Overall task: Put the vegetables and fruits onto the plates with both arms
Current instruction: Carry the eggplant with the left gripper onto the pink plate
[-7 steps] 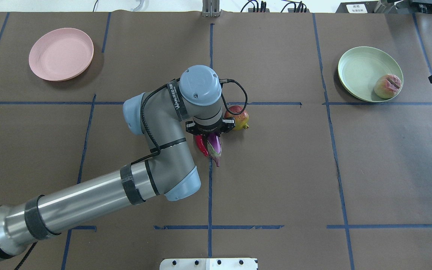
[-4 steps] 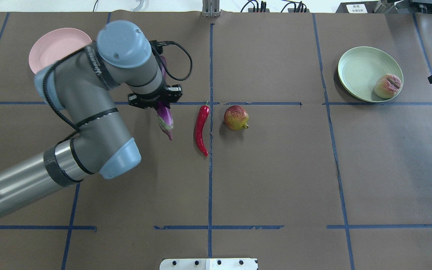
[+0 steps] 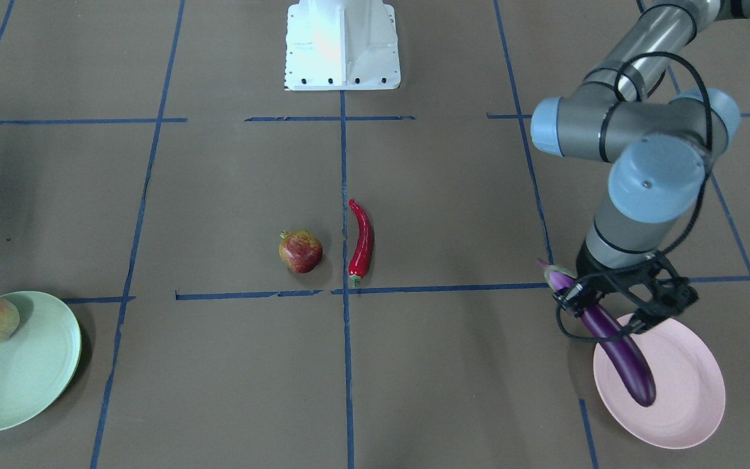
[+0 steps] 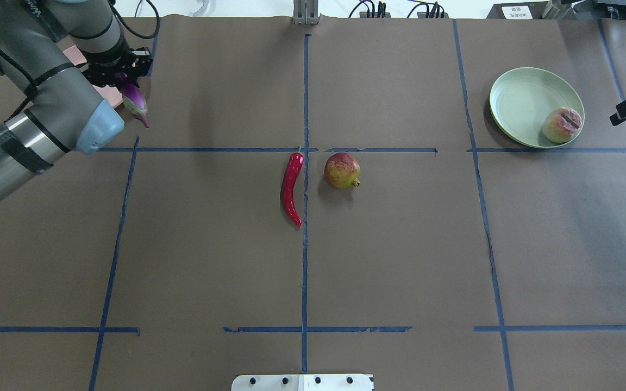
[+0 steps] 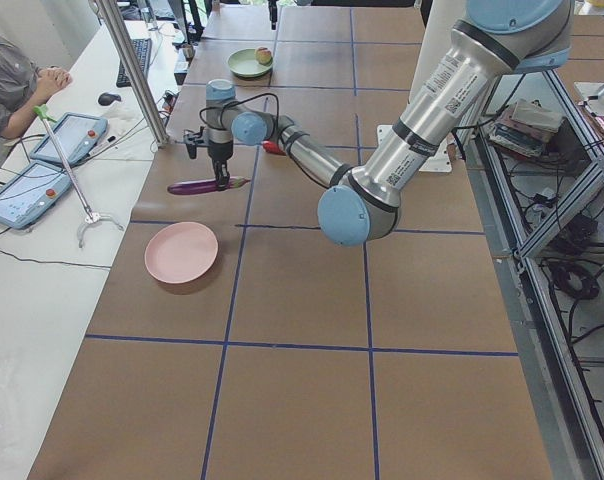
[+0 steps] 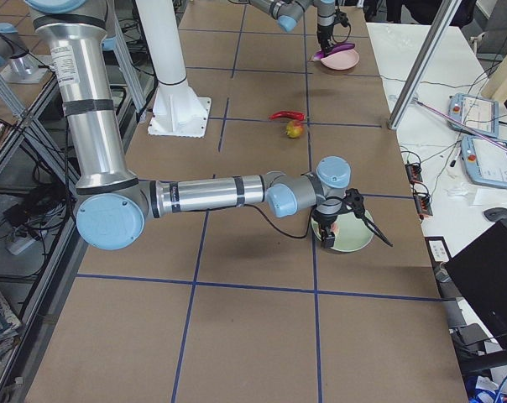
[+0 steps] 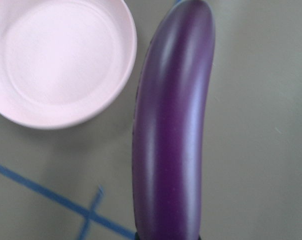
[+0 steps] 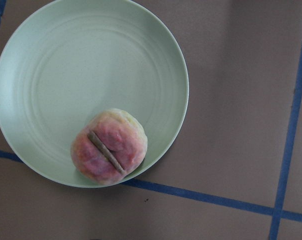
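Note:
My left gripper (image 3: 622, 301) is shut on the purple eggplant (image 3: 617, 345) near its cap and holds it level in the air. The eggplant's free end hangs beside the pink plate (image 3: 681, 397). The left wrist view shows the eggplant (image 7: 173, 130) beside the empty pink plate (image 7: 56, 60). The red chili (image 4: 291, 187) and the pomegranate (image 4: 342, 170) lie side by side at the table's middle. The peach (image 4: 562, 124) lies on the mint green plate (image 4: 522, 100). My right gripper (image 6: 331, 231) hovers over that plate; its jaws stand wide open.
The white base block (image 3: 342, 45) stands at the robot's edge of the table. A metal post (image 4: 305, 11) stands at the far edge. A side table with tablets (image 5: 42, 170) and a seated person runs beyond the pink plate.
My left arm has carried the eggplant from the table's middle to the far left, up to the pink plate. The chili and pomegranate stay at the middle.

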Available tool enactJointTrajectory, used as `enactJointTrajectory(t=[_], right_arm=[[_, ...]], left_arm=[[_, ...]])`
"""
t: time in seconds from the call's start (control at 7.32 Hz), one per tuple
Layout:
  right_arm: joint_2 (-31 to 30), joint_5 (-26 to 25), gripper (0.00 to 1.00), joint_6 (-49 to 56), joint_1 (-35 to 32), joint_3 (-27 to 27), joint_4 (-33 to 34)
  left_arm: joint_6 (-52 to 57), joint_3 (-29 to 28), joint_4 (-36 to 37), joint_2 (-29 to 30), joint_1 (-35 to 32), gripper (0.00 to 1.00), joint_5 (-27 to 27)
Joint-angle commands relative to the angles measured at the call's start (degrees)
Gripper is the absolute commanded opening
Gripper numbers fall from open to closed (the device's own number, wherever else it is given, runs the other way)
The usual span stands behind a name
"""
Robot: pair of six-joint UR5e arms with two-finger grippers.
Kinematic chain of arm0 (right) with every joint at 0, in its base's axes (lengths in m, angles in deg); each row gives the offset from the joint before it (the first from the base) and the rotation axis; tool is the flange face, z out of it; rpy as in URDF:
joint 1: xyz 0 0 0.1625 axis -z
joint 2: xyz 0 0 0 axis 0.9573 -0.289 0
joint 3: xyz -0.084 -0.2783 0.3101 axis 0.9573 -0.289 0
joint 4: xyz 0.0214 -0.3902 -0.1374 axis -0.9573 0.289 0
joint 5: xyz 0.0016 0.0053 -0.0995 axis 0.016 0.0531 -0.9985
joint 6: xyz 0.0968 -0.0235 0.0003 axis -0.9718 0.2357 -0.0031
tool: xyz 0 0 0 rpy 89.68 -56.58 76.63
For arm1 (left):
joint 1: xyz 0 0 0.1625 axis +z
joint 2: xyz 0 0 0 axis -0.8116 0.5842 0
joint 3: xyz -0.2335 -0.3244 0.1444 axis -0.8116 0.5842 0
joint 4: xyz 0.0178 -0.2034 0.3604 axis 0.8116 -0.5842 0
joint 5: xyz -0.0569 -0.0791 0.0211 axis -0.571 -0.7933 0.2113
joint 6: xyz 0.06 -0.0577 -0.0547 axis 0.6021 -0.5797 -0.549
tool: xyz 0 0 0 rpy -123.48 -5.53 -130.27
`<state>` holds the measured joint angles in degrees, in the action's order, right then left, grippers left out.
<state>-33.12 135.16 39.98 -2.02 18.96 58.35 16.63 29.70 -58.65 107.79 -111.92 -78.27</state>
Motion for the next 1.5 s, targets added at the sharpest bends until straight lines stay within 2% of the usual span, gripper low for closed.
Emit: enactJointTrajectory(t=[0.0, 0.14, 0.27, 0.41, 0.55, 0.68, 0.82, 0.96, 1.09, 1.37], right_arm=[[0.43, 0.02, 1.0, -0.11, 1.56, 0.96, 0.0], [0.52, 0.02, 1.0, -0.28, 2.09, 1.57, 0.0], [0.52, 0.02, 1.0, -0.29, 2.53, 1.84, 0.0], [0.69, 0.02, 1.0, -0.29, 2.88, 2.19, 0.08], [0.69, 0.02, 1.0, -0.37, 3.84, 4.02, 0.09], [0.69, 0.02, 1.0, -3.07, 6.03, 6.91, 0.09], [2.7, -0.16, 1.0, -8.84, 8.75, 8.51, 0.09], [4.89, 0.1, 1.0, -13.86, 9.99, 9.74, 0.26], [6.31, -0.16, 1.0, -19.22, 14.01, 11.06, 0.78], [12.8, -2.43, 1.0, -31.08, 21.66, 10.37, 1.05]], left_arm=[[11.16, -18.52, -11.77, 0.04, -4.64, 0.09, 0.03], [12.5, -23.47, -16.88, 0.05, -4.82, 0.19, 0.03], [17.13, -23.69, -17.37, 0.05, -4.91, 0.43, -0.15], [19.09, -23.52, -17.72, -0.13, -5.43, 0.99, -0.32], [20.41, -23.17, -17.55, -0.3, -6.05, 1.0, -2.41], [24.43, -20.99, -17.2, -1.18, -8.93, 1.0, -7.74], [28.38, -15.49, -16.93, -5.45, -10.61, 1.0, -10.58], [29.12, -10.04, -16.76, -8.54, -10.97, 1.0, -11.56], [29.13, -5.55, -16.5, -11.44, -10.98, 1.0, -11.92], [29.04, -0.69, -15.18, -13.83, -10.98, 1.0, -13.94]])
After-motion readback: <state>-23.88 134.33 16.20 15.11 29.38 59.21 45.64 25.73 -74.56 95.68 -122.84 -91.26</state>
